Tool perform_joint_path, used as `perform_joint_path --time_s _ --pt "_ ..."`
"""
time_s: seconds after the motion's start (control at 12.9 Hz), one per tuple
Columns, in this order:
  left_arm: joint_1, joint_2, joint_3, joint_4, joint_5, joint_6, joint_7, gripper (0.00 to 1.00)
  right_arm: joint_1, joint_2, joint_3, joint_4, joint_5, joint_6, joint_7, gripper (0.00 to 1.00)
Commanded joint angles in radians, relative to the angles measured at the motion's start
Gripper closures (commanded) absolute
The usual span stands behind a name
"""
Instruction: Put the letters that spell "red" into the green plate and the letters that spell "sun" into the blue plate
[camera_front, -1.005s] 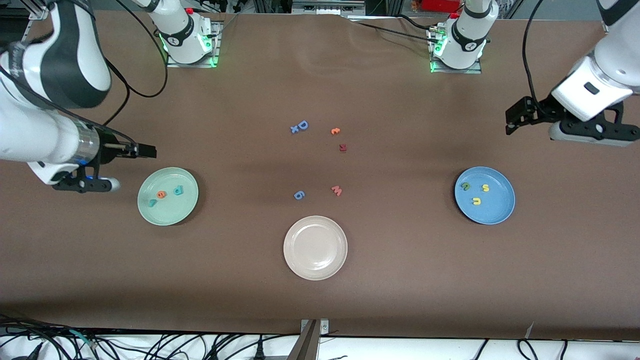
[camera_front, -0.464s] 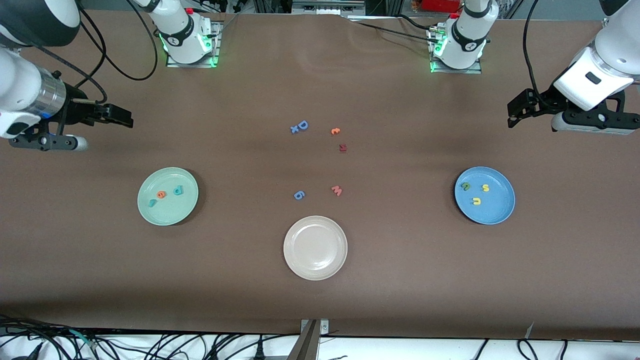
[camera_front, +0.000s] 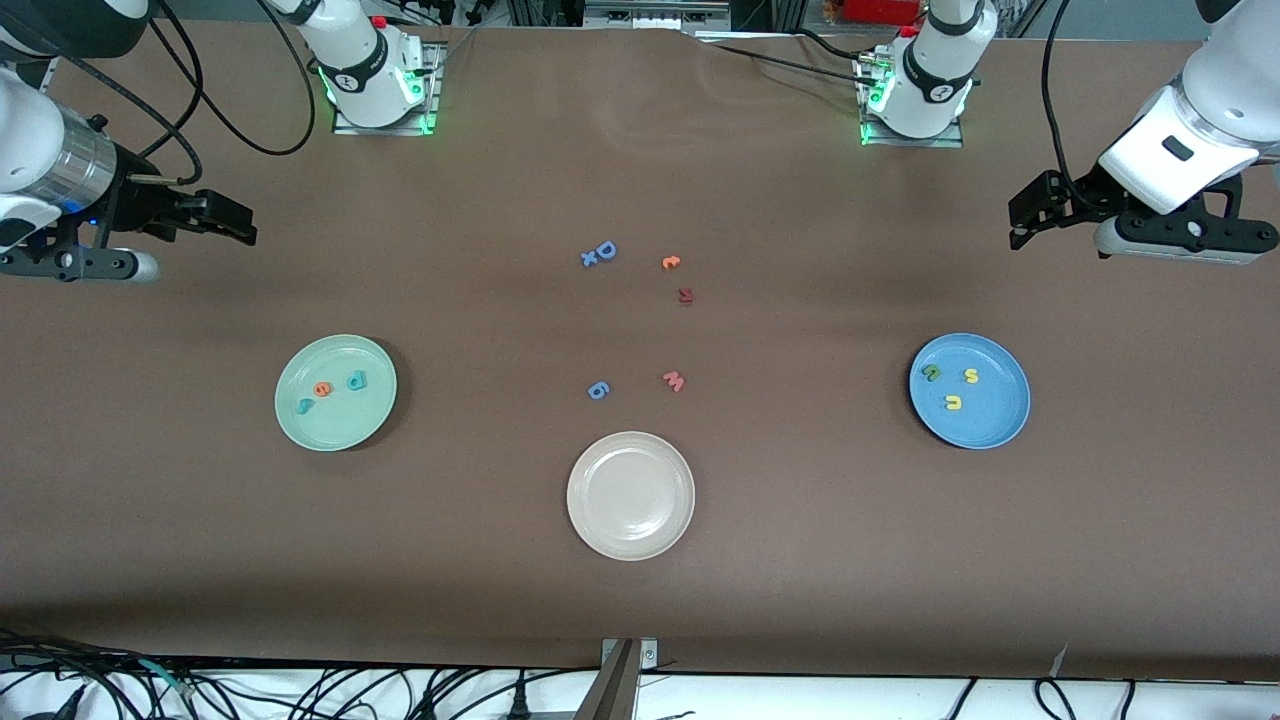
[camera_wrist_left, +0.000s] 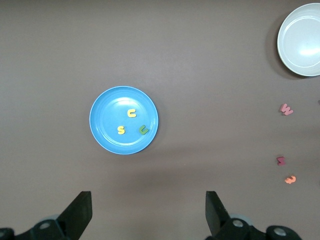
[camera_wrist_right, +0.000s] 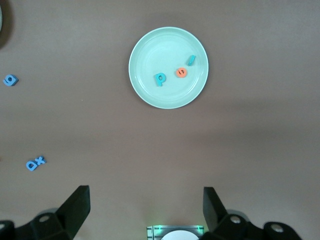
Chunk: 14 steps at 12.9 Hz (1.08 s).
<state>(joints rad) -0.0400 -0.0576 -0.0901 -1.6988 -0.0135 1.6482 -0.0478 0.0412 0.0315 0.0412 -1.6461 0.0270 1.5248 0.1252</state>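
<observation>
Right gripper (camera_front: 235, 222) raised and withdrawn from green plate (camera_front: 335, 430) toward table edge; jaws spread, nothing held. Left gripper (camera_front: 1030, 215) shifted slightly, jaws spread, empty, over bare table. Teal "r" (camera_front: 304, 405), orange "e" (camera_front: 322, 389), teal "d" (camera_front: 356, 380) seated in green plate. Yellow "s" (camera_front: 970, 376), yellow "u" (camera_front: 953, 402), green "n" (camera_front: 931, 372) seated in blue plate (camera_front: 990, 425).

Both arms: glossy white shells, black joint bands, black cables looped off the links. Bases glow green on metal mounting plates. Grippers black; right wrist has a bare metal ring.
</observation>
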Motion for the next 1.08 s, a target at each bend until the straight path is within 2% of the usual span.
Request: perform_joint_path --time_s 0.0,1.0 --pt "-0.009 -0.008 0.013 0.01 -0.019 -0.021 0.002 0.0 -0.009 -0.015 0.002 0.008 -0.012 0.027 -0.012 0.0" --pt "-0.006 -0.008 0.013 0.01 -0.019 -0.022 0.0 0.0 -0.061 -0.016 0.011 0.015 -0.01 0.035 -0.068 0.0"
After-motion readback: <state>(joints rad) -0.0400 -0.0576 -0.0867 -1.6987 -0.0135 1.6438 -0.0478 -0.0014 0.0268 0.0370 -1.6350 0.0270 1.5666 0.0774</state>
